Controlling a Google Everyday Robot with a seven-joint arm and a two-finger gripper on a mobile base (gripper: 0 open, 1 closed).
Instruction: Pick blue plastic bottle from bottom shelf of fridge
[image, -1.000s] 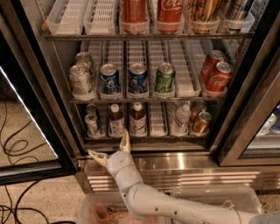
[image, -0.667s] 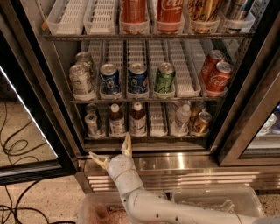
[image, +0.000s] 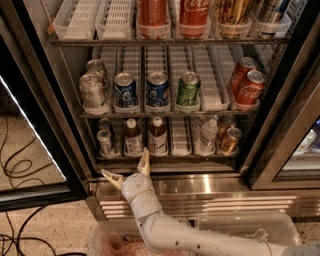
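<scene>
The fridge (image: 280, 115) stands open, with wire racks of drinks. On the bottom shelf (image: 170, 159) two small dark brownish bottles with white caps and pale labels stand side by side, one (image: 133, 138) left of the other (image: 157, 136). I cannot tell which of them is the blue plastic bottle. My gripper (image: 125, 164) is open and empty. It hangs just below and in front of the shelf's front rail, under the left dark bottle. One fingertip (image: 144, 154) reaches the rail between the two bottles.
A small can (image: 105, 141) stands left of the dark bottles. A clear bottle (image: 207, 136) and a gold can (image: 230, 140) stand to the right. The middle rack holds several cans (image: 157, 90). The ribbed steel base (image: 210, 192) is below. Cables (image: 20, 165) lie on the floor at left.
My gripper has barely moved and stayed open. The bottles and cans have not moved.
</scene>
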